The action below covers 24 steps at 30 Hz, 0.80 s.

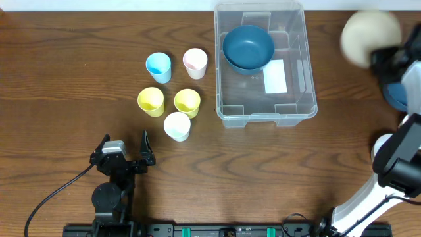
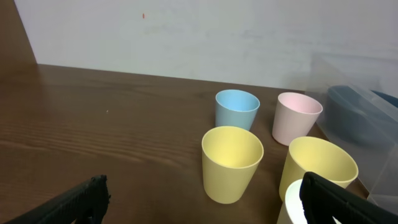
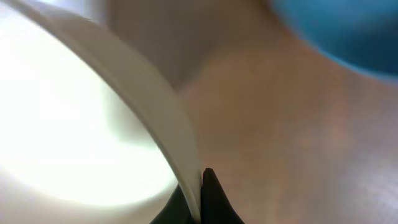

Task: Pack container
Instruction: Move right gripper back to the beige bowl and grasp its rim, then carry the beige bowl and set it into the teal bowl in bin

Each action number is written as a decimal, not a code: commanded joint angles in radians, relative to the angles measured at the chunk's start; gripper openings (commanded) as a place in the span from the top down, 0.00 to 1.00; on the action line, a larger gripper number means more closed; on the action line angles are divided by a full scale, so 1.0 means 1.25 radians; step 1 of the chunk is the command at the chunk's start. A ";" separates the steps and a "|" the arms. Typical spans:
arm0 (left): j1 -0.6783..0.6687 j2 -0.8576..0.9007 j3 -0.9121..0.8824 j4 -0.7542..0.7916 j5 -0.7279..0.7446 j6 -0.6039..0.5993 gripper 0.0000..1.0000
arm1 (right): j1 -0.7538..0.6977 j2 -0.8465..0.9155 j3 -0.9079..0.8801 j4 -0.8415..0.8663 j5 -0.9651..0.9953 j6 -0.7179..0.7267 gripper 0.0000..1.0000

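Note:
The clear plastic container (image 1: 304,72) stands at the back centre-right with a white label on its base and a dark blue bowl (image 1: 248,47) inside. My right gripper (image 3: 199,193) is shut on the rim of a cream bowl (image 1: 370,34) (image 3: 81,124), held in the air right of the container. A blue bowl (image 3: 348,31) lies below it on the table. My left gripper (image 1: 125,150) (image 2: 202,199) is open and empty near the table's front left, facing the cups.
Several small cups stand left of the container: blue (image 1: 158,67), pink (image 1: 195,63), two yellow (image 1: 151,101) (image 1: 187,103) and white (image 1: 177,126). In the left wrist view the white cup is nearest.

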State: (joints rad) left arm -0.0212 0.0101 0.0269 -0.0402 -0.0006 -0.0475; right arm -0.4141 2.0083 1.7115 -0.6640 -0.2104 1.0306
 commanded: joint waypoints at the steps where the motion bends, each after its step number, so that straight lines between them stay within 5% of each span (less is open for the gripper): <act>1: 0.004 -0.004 -0.018 -0.026 -0.009 0.014 0.02 | 0.017 -0.092 0.162 -0.014 -0.190 -0.108 0.98; 6: 0.004 -0.004 -0.018 -0.027 -0.009 0.014 0.02 | 0.164 -0.114 0.271 -0.084 -0.216 -0.257 0.98; 13: 0.004 -0.004 -0.018 -0.026 -0.009 0.014 0.02 | 0.394 -0.036 0.221 -0.107 -0.098 -0.278 0.98; 24: 0.004 -0.004 -0.018 -0.026 -0.009 0.014 0.02 | 0.446 0.117 0.221 -0.129 -0.064 -0.244 0.98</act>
State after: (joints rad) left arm -0.0212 0.0101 0.0269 -0.0402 -0.0002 -0.0475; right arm 0.1452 2.1628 1.9739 -0.8249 -0.3027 0.7185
